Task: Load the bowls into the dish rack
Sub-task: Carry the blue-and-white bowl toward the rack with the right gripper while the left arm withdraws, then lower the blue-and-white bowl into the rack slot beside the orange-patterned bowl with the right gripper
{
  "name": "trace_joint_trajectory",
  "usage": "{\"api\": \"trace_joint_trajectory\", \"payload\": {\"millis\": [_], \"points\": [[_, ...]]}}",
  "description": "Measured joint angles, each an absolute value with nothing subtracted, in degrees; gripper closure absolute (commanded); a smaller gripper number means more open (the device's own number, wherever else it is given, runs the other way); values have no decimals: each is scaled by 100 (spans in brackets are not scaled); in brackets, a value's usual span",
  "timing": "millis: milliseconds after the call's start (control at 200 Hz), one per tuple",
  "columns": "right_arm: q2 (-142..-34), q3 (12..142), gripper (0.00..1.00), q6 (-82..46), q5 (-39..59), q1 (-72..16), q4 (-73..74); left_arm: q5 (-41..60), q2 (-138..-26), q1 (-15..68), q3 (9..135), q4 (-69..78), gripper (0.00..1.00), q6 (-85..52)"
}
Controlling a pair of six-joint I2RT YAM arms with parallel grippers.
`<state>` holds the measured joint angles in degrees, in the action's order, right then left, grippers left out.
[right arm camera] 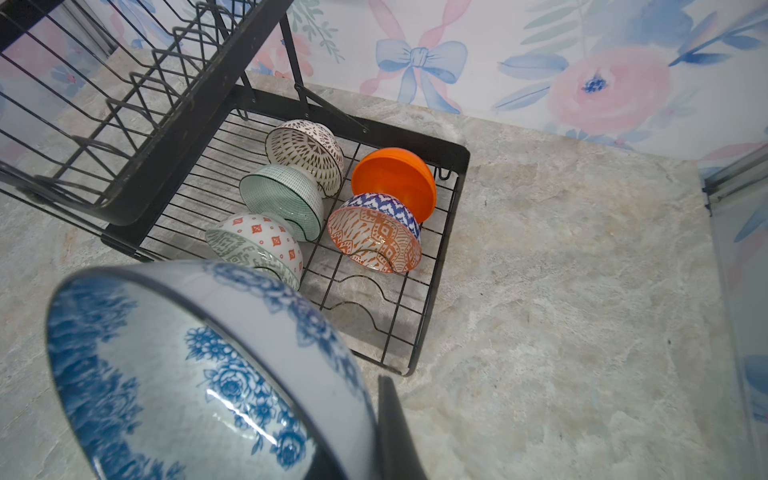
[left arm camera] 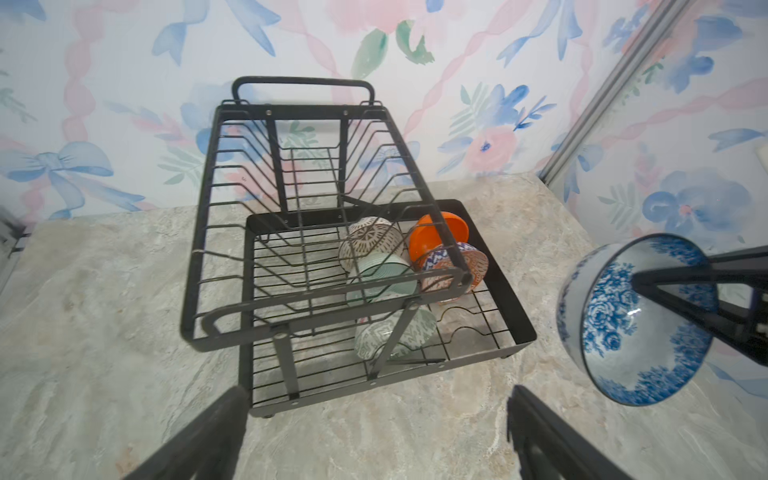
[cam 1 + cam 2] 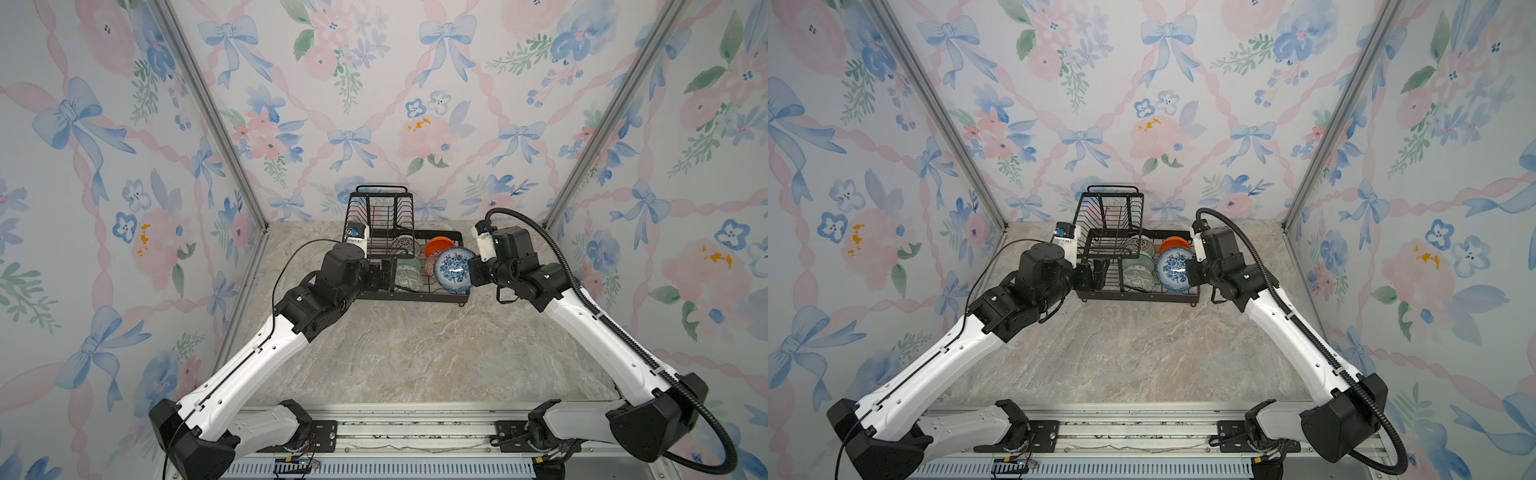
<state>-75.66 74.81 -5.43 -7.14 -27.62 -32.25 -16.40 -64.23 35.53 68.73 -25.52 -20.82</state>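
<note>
The right gripper point(image 3: 471, 266) is clamped on the rim of the blue-white floral bowl point(image 3: 453, 268), holding it tipped on edge above the right part of the dish rack point(image 3: 440, 234). 5 bowls lean in the lower tray point(image 1: 415, 137): brown-lattice bowl point(image 1: 305, 151), mint bowl point(image 1: 282, 195), grey-green bowl point(image 1: 255, 245), orange-white geometric bowl point(image 1: 374, 232), plain orange bowl point(image 1: 392, 178). The left gripper point(image 2: 376, 392) gapes wide and empty near the rack's front.

Tabletop point(image 3: 415, 353): grey-beige marbled stone look. A bare stretch lies beneath and behind the left hand point(image 2: 376, 395) and the right hand point(image 3: 471, 269).

Wallpaper point(image 3: 374, 104): pale ground with blue bows, pink ribbons, pink blooms and green leaves. It rises beyond both hands and along their outer sides.

Metal corner post point(image 3: 217, 124): out past the left hand. Its twin point(image 3: 606, 124) is past the right.

Slotted metal rail point(image 3: 415, 432): along the near edge, well behind both hands.
</note>
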Motion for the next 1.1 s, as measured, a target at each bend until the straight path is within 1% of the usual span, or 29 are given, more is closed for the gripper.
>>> {"api": "trace_joint_trajectory", "payload": {"millis": [305, 430, 660, 840, 1100], "points": [[-7564, 7098, 100, -185, -1240, -2792, -2401, -1398, -5898, 2508, 6173, -2862, 2, -2222], [-7568, 6899, 100, -82, -1389, -2794, -1855, -1208, -5749, 2115, 5918, -2906, 2, -2279], [-7791, 6379, 100, 82, -1640, -2823, -908, -836, -5693, 1455, 5481, -2974, 2, -2316], [-7946, 5736, 100, 611, -1826, -2954, 294, -628, -5695, 1184, 5319, -3017, 2, -2316], [-8296, 4821, 100, 1868, -1754, -3157, 2213, -484, -5811, 1083, 5275, -3011, 2, -2316]]}}
